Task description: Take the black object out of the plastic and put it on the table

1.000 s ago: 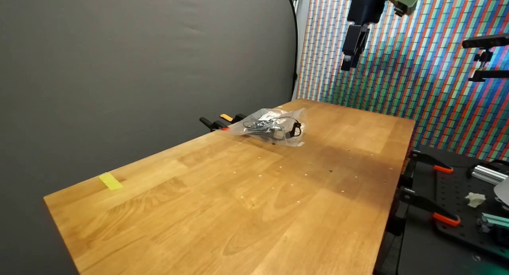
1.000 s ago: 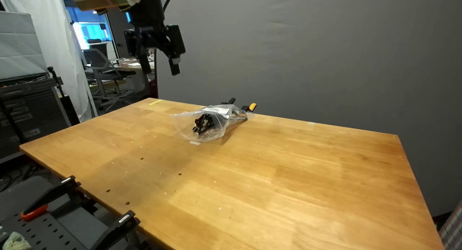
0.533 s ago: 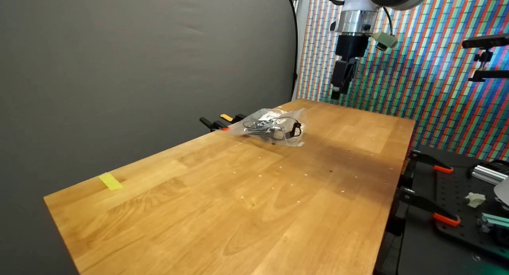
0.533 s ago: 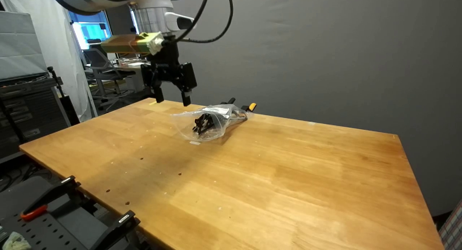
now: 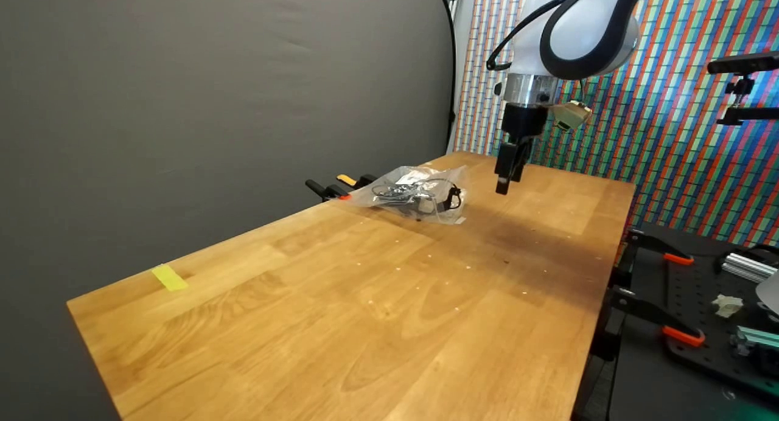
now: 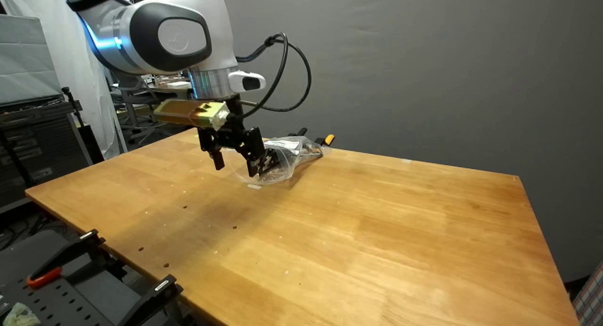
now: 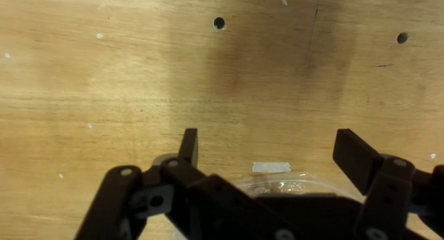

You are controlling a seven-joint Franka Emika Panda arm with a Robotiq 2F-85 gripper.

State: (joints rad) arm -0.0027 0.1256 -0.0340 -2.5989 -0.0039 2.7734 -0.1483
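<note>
While the pincer [image 6: 236, 168] hangs above the bench [image 6: 377, 232] with its jaws spread wide apart, the black object [image 6: 271, 159] lies inside the clear plastic bag [image 6: 293, 157], which rests near the edge by the grey backdrop [image 6: 424, 81]. In the wrist view, a short strip of pale tape [image 7: 271, 167] sits on the bench just beside the bag.

The robot arm [image 6: 172, 36], perforated plate [image 6: 63, 297], clamps [image 6: 153, 300] and drawer cabinet [image 6: 47, 147] suggest a lab.
</note>
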